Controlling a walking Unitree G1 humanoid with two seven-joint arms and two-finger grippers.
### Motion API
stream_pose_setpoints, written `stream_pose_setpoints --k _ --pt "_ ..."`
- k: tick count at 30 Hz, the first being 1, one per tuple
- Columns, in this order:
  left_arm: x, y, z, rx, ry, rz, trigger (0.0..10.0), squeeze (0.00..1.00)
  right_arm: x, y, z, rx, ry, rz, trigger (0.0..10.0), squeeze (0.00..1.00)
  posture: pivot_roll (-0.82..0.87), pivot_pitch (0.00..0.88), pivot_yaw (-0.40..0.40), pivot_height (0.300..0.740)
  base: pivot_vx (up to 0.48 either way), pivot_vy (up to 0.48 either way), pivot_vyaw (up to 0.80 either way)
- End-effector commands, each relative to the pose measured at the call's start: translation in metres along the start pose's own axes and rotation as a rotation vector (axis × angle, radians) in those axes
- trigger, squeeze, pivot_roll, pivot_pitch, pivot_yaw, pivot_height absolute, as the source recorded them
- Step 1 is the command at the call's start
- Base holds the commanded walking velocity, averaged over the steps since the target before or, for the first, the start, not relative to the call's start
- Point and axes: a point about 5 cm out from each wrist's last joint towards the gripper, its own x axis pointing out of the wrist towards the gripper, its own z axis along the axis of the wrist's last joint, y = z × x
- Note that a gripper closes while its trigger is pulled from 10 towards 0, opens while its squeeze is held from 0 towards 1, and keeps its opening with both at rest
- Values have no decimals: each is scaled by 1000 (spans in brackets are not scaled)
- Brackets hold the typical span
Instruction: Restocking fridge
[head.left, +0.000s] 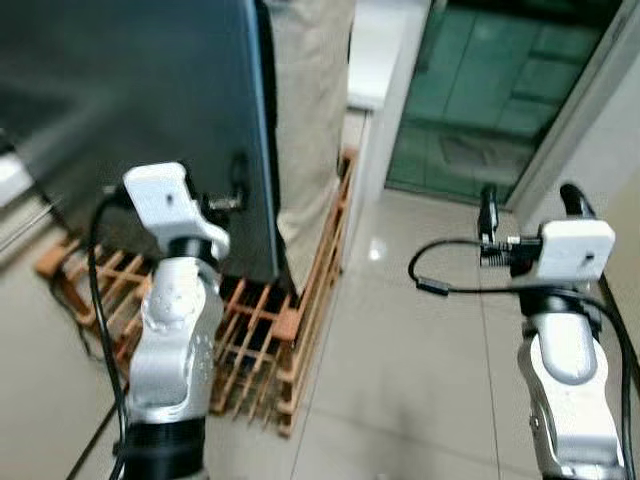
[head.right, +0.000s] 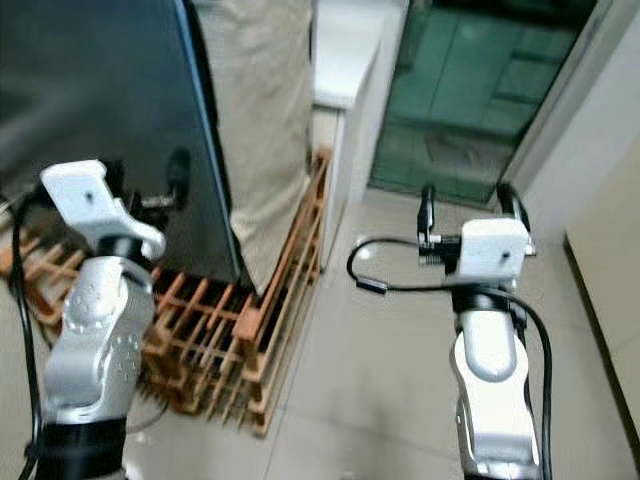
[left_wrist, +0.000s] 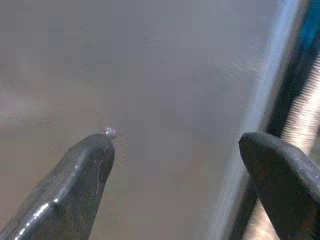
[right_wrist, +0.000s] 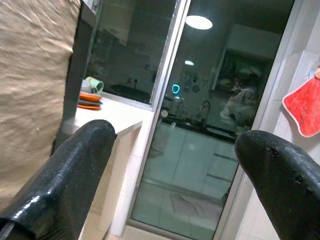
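Tiled floor (head.left: 420, 340) supports a wooden pallet (head.left: 300, 320) under the dark fridge (head.left: 140, 100). Left gripper (left_wrist: 175, 150), fingers spread, empty, faces its door edge. Right gripper (right_wrist: 175, 150) is held wide open, empty, over the floor.

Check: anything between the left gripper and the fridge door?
Nothing visible. The left gripper is open right at the dark fridge door, near its edge, with bare panel between the fingers. The right gripper hangs open over the floor.

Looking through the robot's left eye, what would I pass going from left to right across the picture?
Left gripper at the dark fridge door → wooden pallet → glass sliding door → right gripper, fingers open.
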Motion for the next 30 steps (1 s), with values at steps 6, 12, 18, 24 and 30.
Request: stream_pose_setpoints --k 6,12,18,24,30 --pt "9 -33 -11 -23 161 -207 10000 0 3 -8 -1 30 28 -38 10000 75 -176 0 -6 740 0 0 0" --pt "12 -31 -2 6 148 -180 10000 0 9 -15 -1 41 41 -51 10000 75 -184 0 -1 740 0 0 0" --pt "17 -25 1 27 137 -132 10000 0 8 -16 -6 43 64 -52 10000 71 -184 0 -1 740 0 0 0" --pt "21 -23 2 19 136 -101 10000 0 7 -14 -7 49 73 -51 10000 67 -183 0 1 740 0 0 0" --pt "23 -22 0 -41 149 -71 10000 0 6 -15 -8 46 83 -51 10000 71 -188 0 2 740 0 0 0"
